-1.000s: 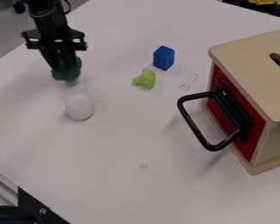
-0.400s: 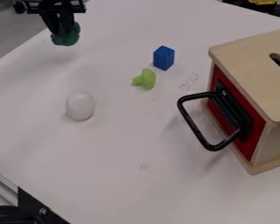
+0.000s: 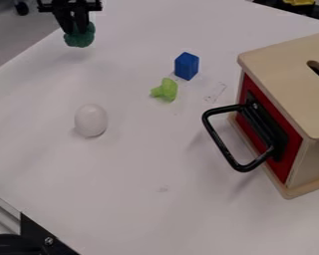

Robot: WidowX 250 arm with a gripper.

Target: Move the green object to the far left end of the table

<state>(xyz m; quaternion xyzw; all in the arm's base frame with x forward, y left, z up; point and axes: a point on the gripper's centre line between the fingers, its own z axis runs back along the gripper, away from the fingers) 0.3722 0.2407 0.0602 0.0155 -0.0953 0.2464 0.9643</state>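
At the upper left of the view the black gripper hangs over the white table, shut on a dark green, bumpy object. The green object's lower part shows beneath the fingertips, and its top is hidden between them. It appears to be held above the table, near the table's left edge. A smaller light green piece lies nearer the middle of the table.
A white egg rests on the left half of the table, below the gripper. A blue block stands behind the light green piece. At the right is a wooden box with a red front and a black handle sticking out.
The gripper has moved up the view, away from the egg, with the dark green object in it. Over the last half second it shifted slightly right as well.
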